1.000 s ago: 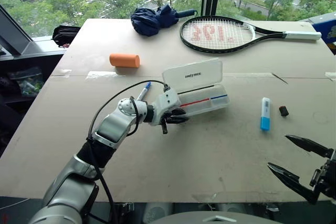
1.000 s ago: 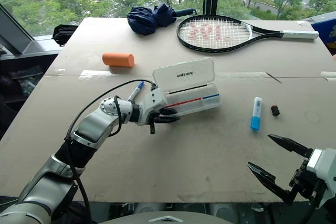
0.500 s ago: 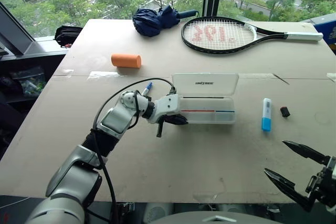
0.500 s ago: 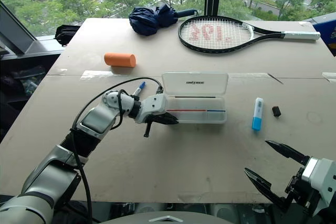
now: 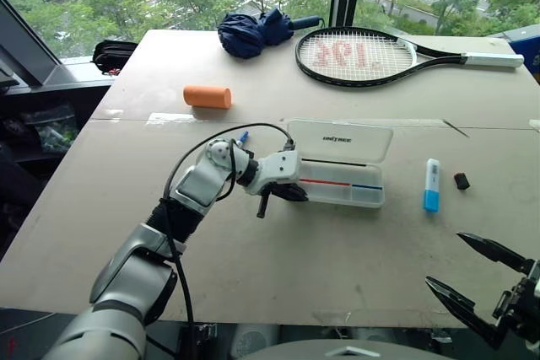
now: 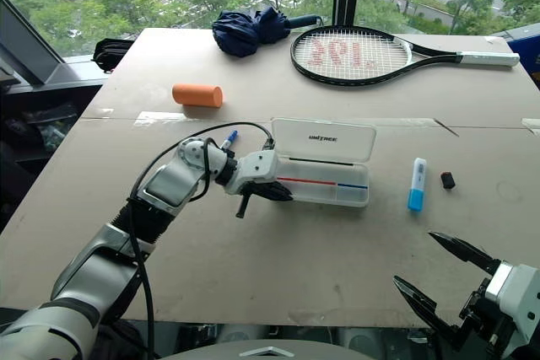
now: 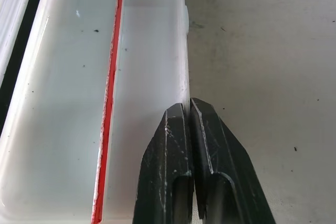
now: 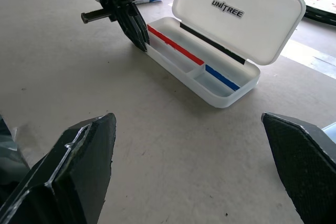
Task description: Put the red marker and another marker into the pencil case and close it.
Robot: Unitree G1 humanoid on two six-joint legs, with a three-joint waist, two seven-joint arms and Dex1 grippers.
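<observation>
Pencil case [image 5: 342, 185] is the landmark here: it lies open near the middle of the table [image 5: 278, 267], its lid [image 5: 341, 142] standing up on the far side with the printed logo facing the robot, so the tray is exposed for loading. A red line and a blue line run along the tray, with a divider between two compartments; whether these are the case's own markings or thin items I cannot tell. The left gripper [image 5: 289, 193] has its two black fingers closed tightly on the near wall of the case at its left end, one finger inside the tray and one outside; I judge it is there to square or steady the case by gripping its wall. A blue-capped marker [image 6: 226, 138] lies just behind the left arm, left of the case. A white and blue marker [image 5: 431, 185] lies right of the case, with a small dark cap [image 5: 461, 180] just beyond it. The right gripper [image 5: 477, 286] hangs near the table's front edge, well apart from the case, its fingers spread wide and empty, seemingly kept ready for a pickup. No marker that is plainly red shows itself, and the case holds no marker body yet.
</observation>
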